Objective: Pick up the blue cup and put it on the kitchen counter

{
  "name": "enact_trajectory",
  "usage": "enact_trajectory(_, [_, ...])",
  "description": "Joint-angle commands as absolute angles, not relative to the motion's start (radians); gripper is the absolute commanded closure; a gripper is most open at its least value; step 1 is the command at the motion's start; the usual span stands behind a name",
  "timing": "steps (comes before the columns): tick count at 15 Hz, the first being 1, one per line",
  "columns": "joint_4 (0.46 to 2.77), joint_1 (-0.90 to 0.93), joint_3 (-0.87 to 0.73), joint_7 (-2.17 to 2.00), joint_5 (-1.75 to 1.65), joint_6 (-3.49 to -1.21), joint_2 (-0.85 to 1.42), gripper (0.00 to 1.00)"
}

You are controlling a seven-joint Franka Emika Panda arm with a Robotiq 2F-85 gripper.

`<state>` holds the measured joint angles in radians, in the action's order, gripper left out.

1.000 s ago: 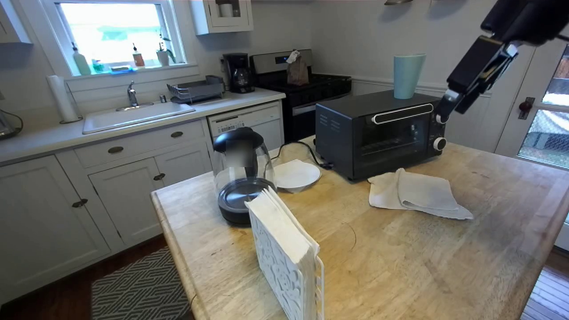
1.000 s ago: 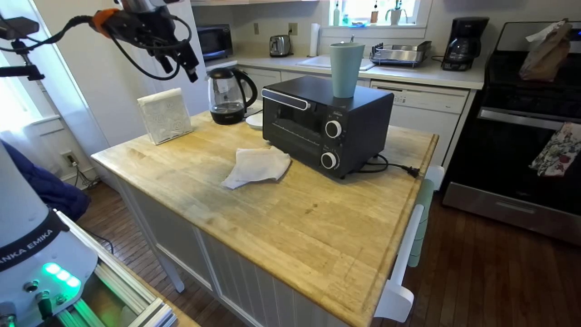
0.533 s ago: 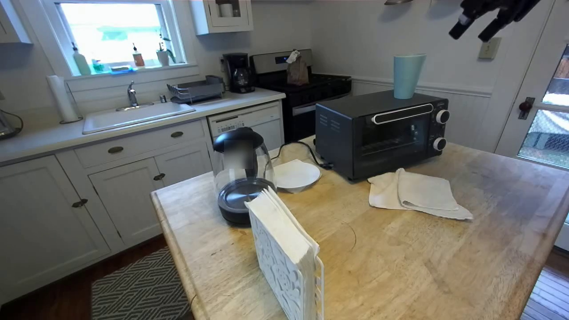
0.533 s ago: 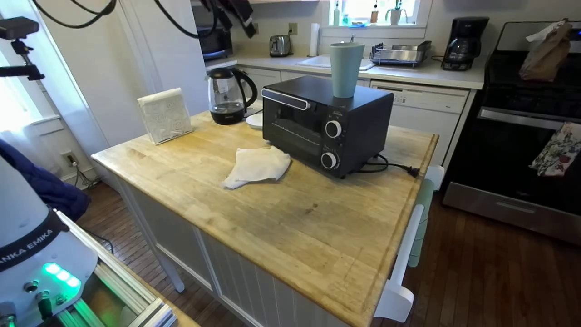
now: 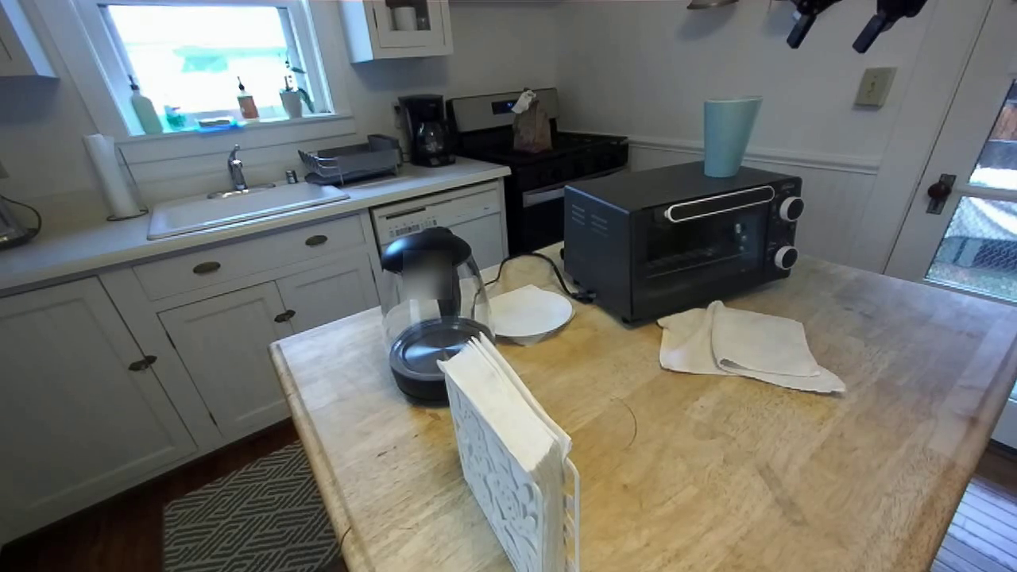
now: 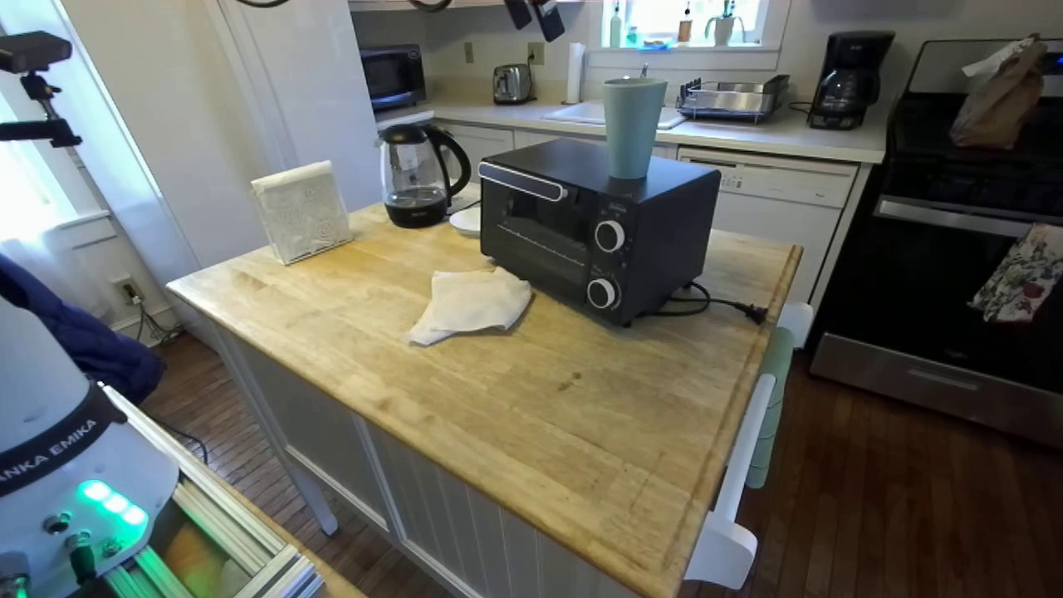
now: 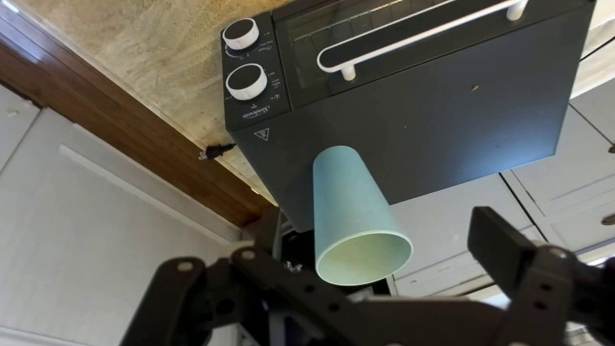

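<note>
Pale-blue tumbler (image 7: pixel 350 206) is standing upright on the black toaster oven (image 6: pixel 548 241), probably why the claw (image 5: pixel 829 43) is hanging above oven level, gaping wide, gripping nothing.

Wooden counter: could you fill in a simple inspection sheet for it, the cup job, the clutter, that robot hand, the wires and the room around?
Surface: wooden counter with a small dark mark.
Job's things: blue cup, upright on the oven, not yet on the counter.
Clutter: kettle, napkin holder, cloth and plate on the counter.
Hand: open, holding nothing, apart from the cup.
Cables: a plug lies loose near the counter's edge; a cord also shows by the plate.
Surroundings: stove and sink farther off.
</note>
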<state>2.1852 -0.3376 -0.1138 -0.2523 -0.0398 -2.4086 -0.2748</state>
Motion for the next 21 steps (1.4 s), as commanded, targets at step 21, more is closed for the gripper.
enact_trajectory(21, [1.917, -0.303, -0.243, -0.412, 0.046, -2.342, 0.011, 0.0])
